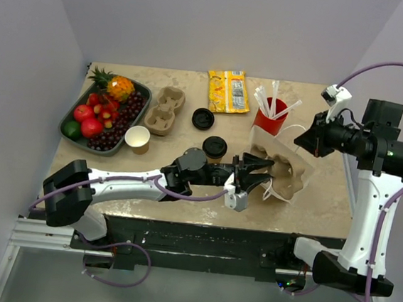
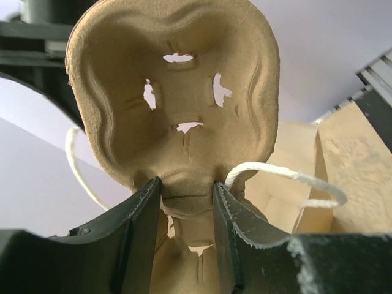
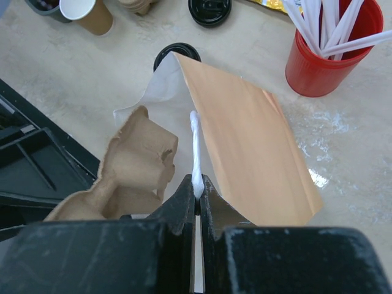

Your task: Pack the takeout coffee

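Tension on the string handle (image 3: pixel 195 144), pinched in your right claw (image 3: pixel 197 184), holds the bag (image 3: pixel 245 147) up for the carrier (image 2: pixel 171 92) your left claw (image 2: pixel 187 187) grips; takeout coffee (image 1: pixel 215 146) sits unpacked.

On the beige table (image 1: pixel 325 206), far left: dark tray (image 1: pixel 144 90) of fruit, with pineapple (image 1: pixel 116 86), red apples (image 1: pixel 84 113), dark grapes (image 1: pixel 118 125) and a lime (image 1: pixel 71 128). Just right of it: lidless paper cup (image 1: pixel 137 139), white inside, and two-well pulp carrier (image 1: pixel 164 109). Farther right: loose black lid (image 1: pixel 203 118), yellow snack packet (image 1: pixel 228 91) at the far edge, red cup (image 1: pixel 268 122) of white straws (image 1: pixel 267 100). Right of centre: tilted brown paper bag (image 3: pixel 245 147) with white cord handles (image 2: pixel 288 174), second pulp carrier (image 2: pixel 177 92) at its open mouth.
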Controlling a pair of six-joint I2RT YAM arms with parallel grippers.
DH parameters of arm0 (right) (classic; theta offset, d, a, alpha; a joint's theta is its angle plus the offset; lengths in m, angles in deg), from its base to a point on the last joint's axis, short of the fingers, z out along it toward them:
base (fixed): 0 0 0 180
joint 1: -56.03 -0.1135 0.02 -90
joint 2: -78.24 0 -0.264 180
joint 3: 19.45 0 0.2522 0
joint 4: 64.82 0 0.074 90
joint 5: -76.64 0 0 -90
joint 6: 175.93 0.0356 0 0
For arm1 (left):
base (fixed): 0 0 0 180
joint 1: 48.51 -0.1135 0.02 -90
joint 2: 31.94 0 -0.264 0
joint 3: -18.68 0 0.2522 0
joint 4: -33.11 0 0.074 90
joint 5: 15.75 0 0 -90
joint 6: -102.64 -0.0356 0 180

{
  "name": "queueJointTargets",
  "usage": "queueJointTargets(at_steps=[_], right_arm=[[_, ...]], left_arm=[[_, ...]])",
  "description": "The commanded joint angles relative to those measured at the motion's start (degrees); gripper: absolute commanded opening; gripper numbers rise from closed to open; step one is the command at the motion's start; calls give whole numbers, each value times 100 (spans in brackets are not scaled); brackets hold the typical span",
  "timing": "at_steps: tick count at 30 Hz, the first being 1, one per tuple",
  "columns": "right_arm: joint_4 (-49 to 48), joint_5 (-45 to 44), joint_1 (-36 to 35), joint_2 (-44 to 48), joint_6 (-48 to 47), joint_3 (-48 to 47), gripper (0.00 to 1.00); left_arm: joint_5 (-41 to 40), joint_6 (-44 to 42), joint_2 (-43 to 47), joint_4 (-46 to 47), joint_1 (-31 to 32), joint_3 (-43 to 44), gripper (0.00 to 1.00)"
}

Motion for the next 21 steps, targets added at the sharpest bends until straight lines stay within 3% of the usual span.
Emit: queueJointTargets(at_steps=[1,4,15,21], right_arm=[[-62,192,-9,56,-296,-362,0],[-212,219,-18,240,-410,-187,0],[184,737,-53,320,-1448,60,0],[271,650,-132,293,-1589,86,0]], left_arm=[[255,-330,197,-1204,-57,462,0],[177,-594,144,-2170,-65,840,0],[18,-1632,-339,-4282,-83,2035,0],[115,-2045,-1015,-6504,-65,3520,0]])
